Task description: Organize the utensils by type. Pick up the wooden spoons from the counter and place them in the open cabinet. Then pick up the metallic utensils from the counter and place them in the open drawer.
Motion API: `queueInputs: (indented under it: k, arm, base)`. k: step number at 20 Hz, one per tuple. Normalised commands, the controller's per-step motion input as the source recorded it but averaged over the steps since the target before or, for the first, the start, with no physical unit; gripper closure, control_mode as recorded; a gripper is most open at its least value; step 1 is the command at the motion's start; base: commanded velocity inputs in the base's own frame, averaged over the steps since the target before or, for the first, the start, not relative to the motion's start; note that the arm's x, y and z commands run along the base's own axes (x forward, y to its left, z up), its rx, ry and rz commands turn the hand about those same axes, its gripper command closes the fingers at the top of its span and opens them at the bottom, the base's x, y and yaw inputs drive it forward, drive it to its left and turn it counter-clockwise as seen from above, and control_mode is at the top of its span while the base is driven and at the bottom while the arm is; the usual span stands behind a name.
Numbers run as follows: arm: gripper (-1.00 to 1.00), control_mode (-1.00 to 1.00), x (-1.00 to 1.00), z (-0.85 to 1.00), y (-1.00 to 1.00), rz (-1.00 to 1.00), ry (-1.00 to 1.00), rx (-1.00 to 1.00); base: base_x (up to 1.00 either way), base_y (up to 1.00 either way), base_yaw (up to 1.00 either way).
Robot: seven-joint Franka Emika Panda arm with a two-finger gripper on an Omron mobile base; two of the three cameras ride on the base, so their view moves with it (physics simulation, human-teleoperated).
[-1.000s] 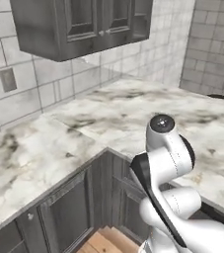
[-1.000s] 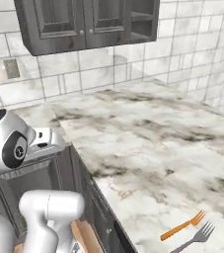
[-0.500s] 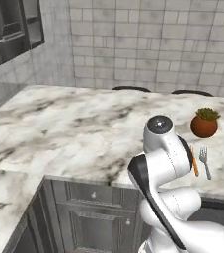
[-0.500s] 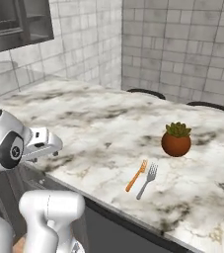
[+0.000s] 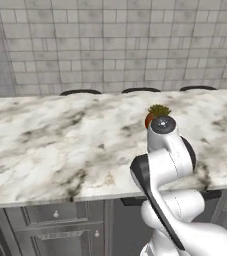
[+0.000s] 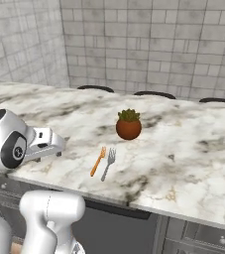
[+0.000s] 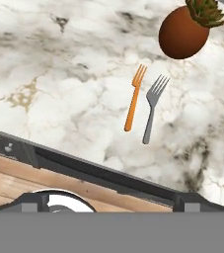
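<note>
so on the worktop (image 6: pixel 193 149) there's two forks side by side near the front edge, one fork (image 6: pixel 98 161) on the left and the other fork (image 6: pixel 108 163) just right of it, not touching, with a potted plant (image 6: pixel 129 124) sitting behind them toward the wall

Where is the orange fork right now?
The orange fork lies on the marble counter near its front edge, right beside the grey fork and just in front of the potted plant.

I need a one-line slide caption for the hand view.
Orange fork and grey metal fork lie side by side on the white marble counter, near a round brown potted plant.
</note>
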Motion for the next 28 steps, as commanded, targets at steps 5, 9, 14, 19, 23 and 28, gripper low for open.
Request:
queueInputs:
  k: [5,9,14,19,23,28]
  arm:
    - [-1.0,1.0,0.0,0.0,0.0,0.0,0.0,0.0]
    - [-1.0,1.0,0.0,0.0,0.0,0.0,0.0,0.0]
    - [-1.0,1.0,0.0,0.0,0.0,0.0,0.0,0.0]
    - [-1.0,1.0,0.0,0.0,0.0,0.0,0.0,0.0]
    - [-1.0,1.0,0.0,0.0,0.0,0.0,0.0,0.0]
    - [-1.0,1.0,0.0,0.0,0.0,0.0,0.0,0.0]
  base:
    - [-0.13,-0.35,-0.21]
    - [0.0,-0.09,-0.03]
    - [0.1,0.03,0.0]
    - [0.1,0.07,-0.02]
    - [0.11,0.04,-0.06]
    - [0.14,0.02,-0.05]
